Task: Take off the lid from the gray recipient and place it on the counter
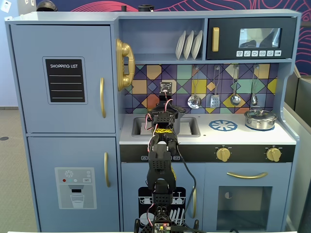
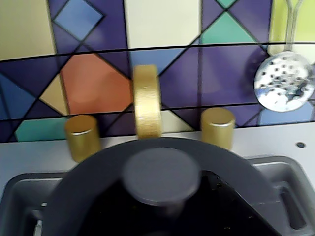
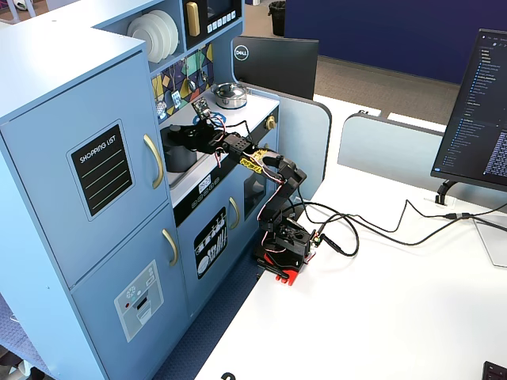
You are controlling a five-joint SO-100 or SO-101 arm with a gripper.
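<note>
In the wrist view the dark gray lid [image 2: 98, 172] fills the lower frame, with its round knob [image 2: 161, 176] at the middle. The picture is blurred. My gripper [image 2: 163, 199] shows as black on both sides of the knob and looks shut on it. In a fixed view the gripper [image 3: 187, 136] is over the gray pot [image 3: 176, 158], which stands in the sink. From the front the arm hides the pot, and the gripper [image 1: 164, 114] is above the sink [image 1: 192, 127]. The white counter [image 1: 252, 137] with its blue burner print [image 1: 223, 125] lies to the right.
A gold faucet [image 2: 146, 101] and two gold taps [image 2: 81, 136] stand just behind the lid. A shiny steel pot [image 1: 260, 119] sits at the counter's right end. Utensils hang on the backsplash, among them a strainer [image 2: 284, 81]. The fridge cabinet wall is to the sink's left.
</note>
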